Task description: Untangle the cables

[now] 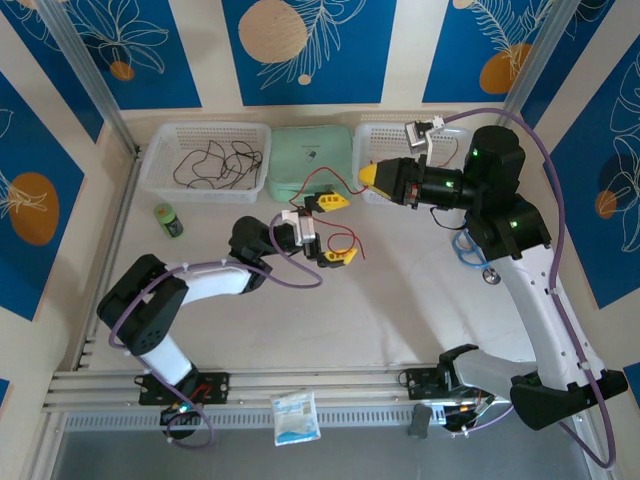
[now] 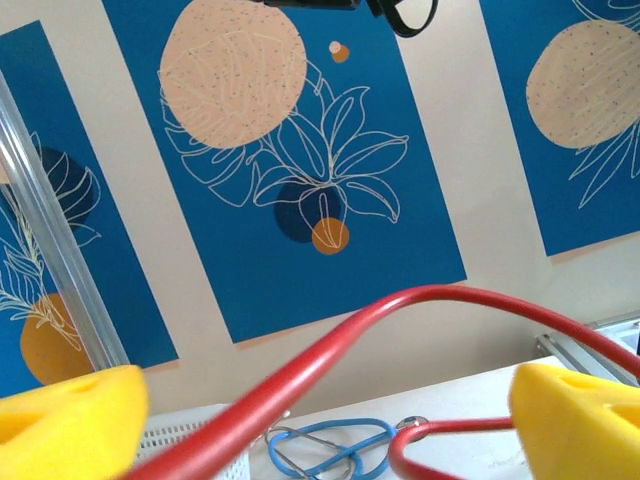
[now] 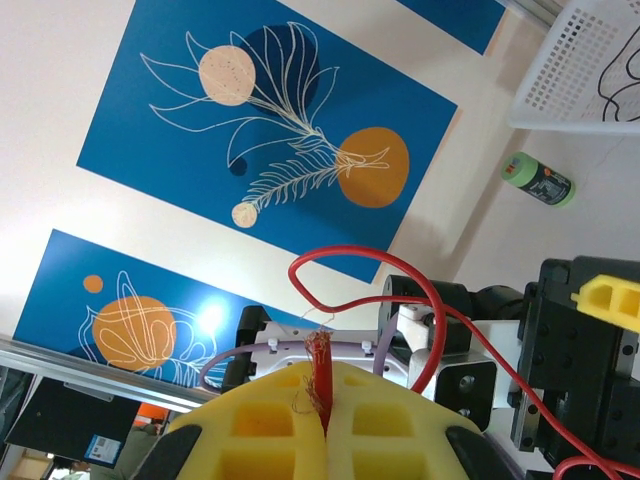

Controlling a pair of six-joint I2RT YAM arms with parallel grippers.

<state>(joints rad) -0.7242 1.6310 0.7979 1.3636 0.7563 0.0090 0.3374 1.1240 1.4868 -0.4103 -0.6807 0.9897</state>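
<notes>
The right fingers (image 1: 372,178) are shut tight on the very end of the red cable (image 2: 440,292); in the right wrist view its frayed tip sticks up from the crack between the two yellow halves. The left fingers (image 1: 337,201) stand wide open near the middle of the top view; the red cable runs through the gap between them, and they do not seem to touch it. The cable goes left from the right fingers, in front of the green box (image 1: 310,160), then bends down past the left fingers and hangs in the air. The black cables (image 1: 215,160) lie in a loose heap in the basket (image 1: 150,175) at the upper left.

Things could go wrong from here. Only the tip of the red cable is pinched, so a hard pull may make it slip out. The cable bends close around the left fingers, so it may catch on them and pull tight. If the left fingers close in a bad spot, they may miss the thin cable or grab two parts of it at once.

Counted: two arms; two baskets, the other basket (image 1: 385,135) at the upper right; one green box; one small green bottle (image 1: 168,218) at the left; one blue cable (image 1: 468,250) under the right arm; one white packet (image 1: 297,415) at the bottom. The red cable looks like one piece, though this cannot be told for sure; the black cables are too mixed up to count.
</notes>
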